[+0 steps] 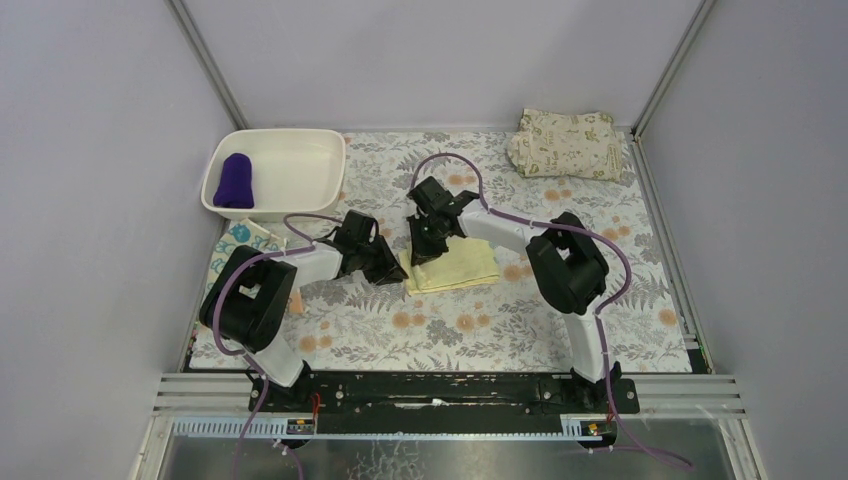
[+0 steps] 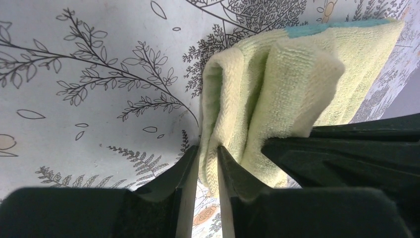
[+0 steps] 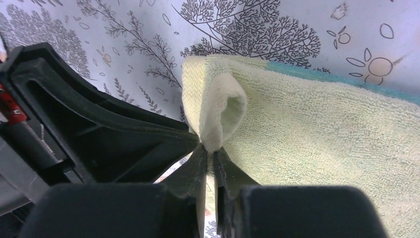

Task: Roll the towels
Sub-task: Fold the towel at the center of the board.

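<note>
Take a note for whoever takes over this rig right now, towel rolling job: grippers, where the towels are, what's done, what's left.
Left gripper: shut on a fold at the yellow towel's left edge.
Right gripper: shut on the same edge, which is curled over into a first turn.
Purple towel: rolled, lying in the white bin.
Teal towel: on the table beside the left arm, partly hidden; whether it is rolled is unclear.
Done: purple. Left: finish the yellow roll, then check the teal one.

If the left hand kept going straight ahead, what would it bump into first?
The pale yellow towel; the left hand pinches its folded edge. Right behind, probably, sits the right hand.
</note>
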### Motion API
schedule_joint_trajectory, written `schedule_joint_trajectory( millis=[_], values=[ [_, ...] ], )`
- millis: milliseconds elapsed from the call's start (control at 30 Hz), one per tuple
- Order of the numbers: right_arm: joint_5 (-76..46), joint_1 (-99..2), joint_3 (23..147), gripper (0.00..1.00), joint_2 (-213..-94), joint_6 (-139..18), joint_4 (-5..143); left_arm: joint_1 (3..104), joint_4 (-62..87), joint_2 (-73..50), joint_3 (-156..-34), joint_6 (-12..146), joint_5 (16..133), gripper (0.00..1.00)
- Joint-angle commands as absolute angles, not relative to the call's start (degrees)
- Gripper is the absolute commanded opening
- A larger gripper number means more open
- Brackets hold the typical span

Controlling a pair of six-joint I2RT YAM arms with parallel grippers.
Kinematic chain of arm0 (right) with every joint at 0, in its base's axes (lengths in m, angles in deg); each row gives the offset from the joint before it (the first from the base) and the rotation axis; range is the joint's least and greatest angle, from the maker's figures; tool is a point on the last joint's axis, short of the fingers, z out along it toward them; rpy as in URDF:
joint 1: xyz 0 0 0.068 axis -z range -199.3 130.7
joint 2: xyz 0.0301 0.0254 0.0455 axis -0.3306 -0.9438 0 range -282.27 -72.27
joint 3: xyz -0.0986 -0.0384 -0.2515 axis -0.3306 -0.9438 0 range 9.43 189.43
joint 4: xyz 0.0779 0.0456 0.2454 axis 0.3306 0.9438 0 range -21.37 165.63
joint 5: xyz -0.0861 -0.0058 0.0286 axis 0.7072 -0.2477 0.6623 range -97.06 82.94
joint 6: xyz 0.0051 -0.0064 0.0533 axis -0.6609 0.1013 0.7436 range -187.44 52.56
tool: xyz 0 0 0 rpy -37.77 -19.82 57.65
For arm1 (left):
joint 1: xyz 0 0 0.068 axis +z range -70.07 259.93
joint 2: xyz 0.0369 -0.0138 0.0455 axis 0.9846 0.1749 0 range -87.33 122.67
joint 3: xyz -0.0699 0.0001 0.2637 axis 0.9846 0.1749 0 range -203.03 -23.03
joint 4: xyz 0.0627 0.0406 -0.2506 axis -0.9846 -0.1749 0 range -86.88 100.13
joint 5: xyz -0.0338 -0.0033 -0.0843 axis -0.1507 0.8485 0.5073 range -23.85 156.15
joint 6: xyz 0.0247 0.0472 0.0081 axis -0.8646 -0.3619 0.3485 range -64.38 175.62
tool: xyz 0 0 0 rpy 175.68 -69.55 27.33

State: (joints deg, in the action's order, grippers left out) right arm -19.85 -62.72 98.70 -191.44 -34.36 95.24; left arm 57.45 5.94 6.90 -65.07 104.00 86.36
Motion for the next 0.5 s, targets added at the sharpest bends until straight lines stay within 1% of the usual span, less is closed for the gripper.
schedule_joint_trajectory(
  millis=[0, 67, 133, 300, 367, 467],
  values=[
    [-19.03, -64.01, 101.65, 0.19, -191.92, -34.39, 95.16, 56.9, 6.09, 8.65, -63.34, 104.05, 84.88, 0.2],
    [-19.78, -64.11, 101.38, 0.26, -191.23, -34.35, 94.68, 56.9, 5.7, 8.28, -63.28, 104.14, 84.62, 0.2],
    [-20.54, -64.21, 100.97, 0.31, -189.93, -34.44, 94.04, 56.9, 4.93, 7.68, -63.13, 104.01, 83.89, 0.2],
    [-20.68, -64.11, 100.06, 0.34, -186.0, -35.68, 93.37, 56.88, 4.23, 6.83, -62.87, 103.95, 82.51, 0.2],
    [-20.99, -64.13, 99.81, 0.37, -184.78, -36.45, 93.45, 56.93, 4.22, 7.12, -63.22, 103.96, 82.68, 0.2],
    [-21.13, -64.04, 98.65, 0.46, -181.61, -38.57, 93.76, 56.9, 4.1, 7.17, -63.45, 103.81, 82.69, 0.2]
  ],
)
